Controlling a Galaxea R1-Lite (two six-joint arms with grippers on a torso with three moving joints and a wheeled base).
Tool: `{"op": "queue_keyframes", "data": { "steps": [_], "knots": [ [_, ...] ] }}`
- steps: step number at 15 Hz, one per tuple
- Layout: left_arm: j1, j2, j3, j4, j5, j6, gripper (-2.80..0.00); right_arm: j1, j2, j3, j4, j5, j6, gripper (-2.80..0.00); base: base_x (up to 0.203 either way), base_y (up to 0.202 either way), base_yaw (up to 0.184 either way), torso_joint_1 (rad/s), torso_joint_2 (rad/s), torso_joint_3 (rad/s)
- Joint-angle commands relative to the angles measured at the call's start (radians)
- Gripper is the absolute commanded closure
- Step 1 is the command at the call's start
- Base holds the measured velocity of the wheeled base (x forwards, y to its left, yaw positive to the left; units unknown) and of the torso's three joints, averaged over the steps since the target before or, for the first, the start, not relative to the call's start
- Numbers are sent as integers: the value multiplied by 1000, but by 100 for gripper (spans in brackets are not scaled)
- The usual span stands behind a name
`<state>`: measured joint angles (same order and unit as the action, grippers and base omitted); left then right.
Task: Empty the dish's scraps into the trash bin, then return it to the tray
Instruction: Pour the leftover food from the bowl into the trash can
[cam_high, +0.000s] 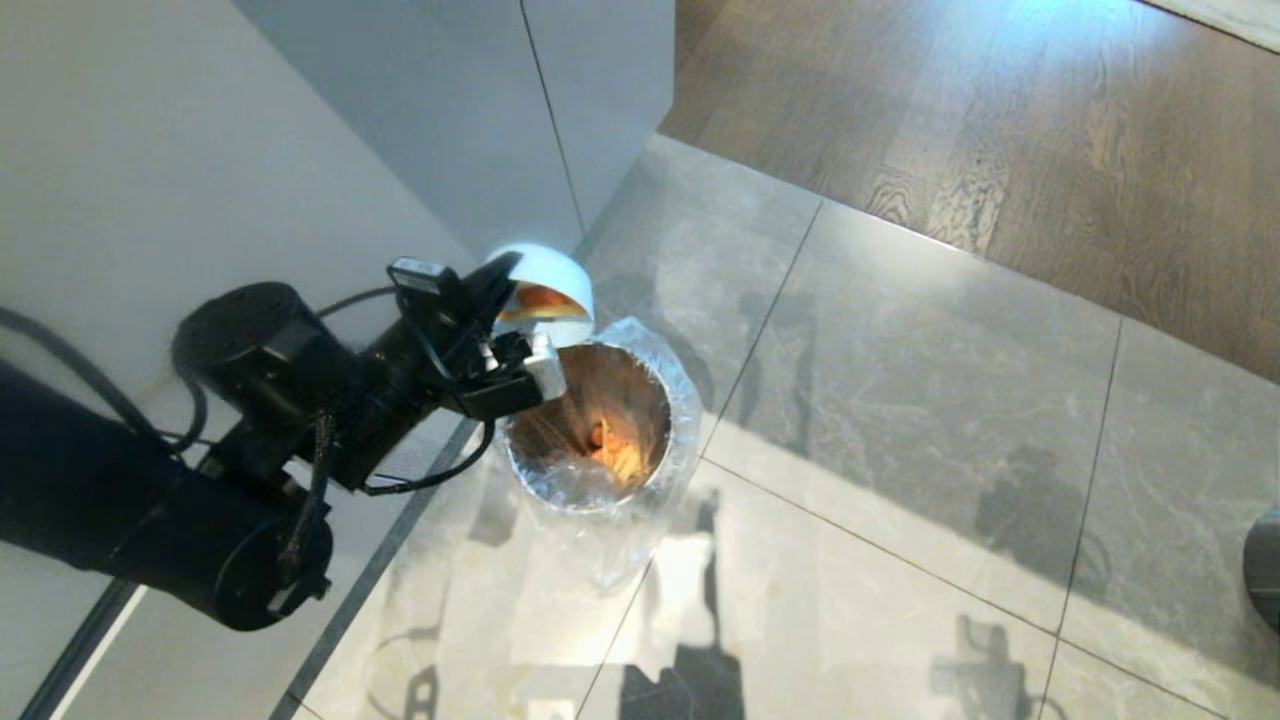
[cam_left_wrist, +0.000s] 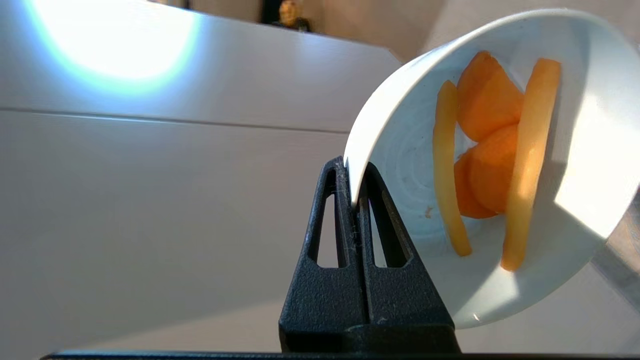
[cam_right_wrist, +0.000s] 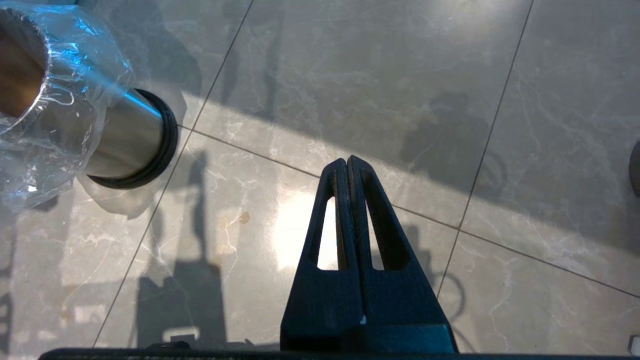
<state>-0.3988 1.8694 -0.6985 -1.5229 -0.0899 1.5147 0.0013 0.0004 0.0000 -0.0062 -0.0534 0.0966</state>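
Above trash bin (cam_high: 590, 425), by cabinet (cam_high: 300, 150): L fingers (cam_left_wrist: 356, 185) pinching tipped dish (cam_high: 545, 290) rim.

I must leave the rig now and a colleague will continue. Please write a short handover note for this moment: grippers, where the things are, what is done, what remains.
Left gripper: fingers shut on the rim of the dish, holding it tipped on its side above the far edge of the trash bin.
Right gripper: shut, empty, parked over the floor tiles beside the bin.
Scraps: carrot slices and yellow strips are in the tilted dish; some orange pieces already lie in the bin.
Tray: not in view.
Done: dish brought to the bin and tilted.
Left: tip out the remaining scraps, then return the dish to the tray.
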Motion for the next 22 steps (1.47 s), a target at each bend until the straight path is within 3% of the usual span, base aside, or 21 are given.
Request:
{"op": "queue_keyframes", "data": {
  "steps": [1, 5, 6, 11, 17, 19, 22],
  "knots": [
    [-8, -51, 22, -47, -11, 38, 0, 0, 0, 0, -1, 0, 0, 0, 0, 0, 0, 0, 0, 0],
    [-42, -54, 65, -47, -44, 95, 0, 0, 0, 0, -1, 0, 2, 0, 0, 0, 0, 0, 0, 0],
    [-57, -43, 94, -47, -43, 138, 0, 0, 0, 0, 0, 0, 1, 0, 0, 0, 0, 0, 0, 0],
    [-87, 3, 51, -47, -102, 258, 0, 0, 0, 0, -1, 0, 0, 0, 0, 0, 0, 0, 0, 0],
    [-85, -25, 53, -47, -103, 265, 0, 0, 0, 0, -1, 0, 0, 0, 0, 0, 0, 0, 0, 0],
    [-75, -52, 16, -47, -103, 217, 0, 0, 0, 0, -1, 0, 1, 0, 0, 0, 0, 0, 0, 0],
    [-68, -54, 77, -47, -92, 217, 0, 0, 0, 0, 0, 0, 0, 0, 0, 0, 0, 0, 0, 0]
  ]
}}
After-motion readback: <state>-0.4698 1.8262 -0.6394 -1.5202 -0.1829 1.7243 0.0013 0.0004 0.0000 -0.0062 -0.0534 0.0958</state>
